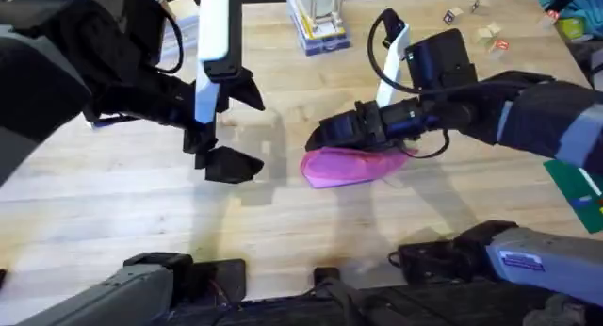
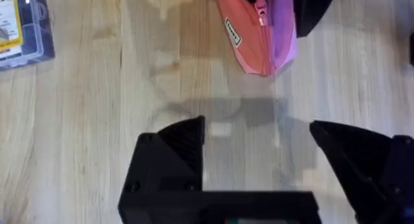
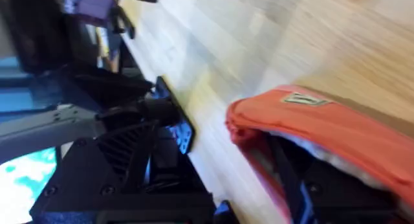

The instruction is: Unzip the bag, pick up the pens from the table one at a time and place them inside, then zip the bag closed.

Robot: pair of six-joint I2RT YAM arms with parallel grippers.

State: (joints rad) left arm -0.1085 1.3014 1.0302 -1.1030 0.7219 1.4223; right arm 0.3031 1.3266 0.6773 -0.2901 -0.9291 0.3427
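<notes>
With the bag [image 1: 347, 166] raised over mid-table, the right gripper [image 1: 325, 136] was open at its end; left gripper [image 1: 226, 123] hovered beside it, jaws spread. Best to grab the zipper pull squarely.

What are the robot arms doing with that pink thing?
The right gripper has the pink bag raised above the wooden table. One of its fingers looks tucked in at the bag's end. The left gripper hangs open above bare table a little way off, holding nothing. A clear plastic box sits at the far edge.
</notes>
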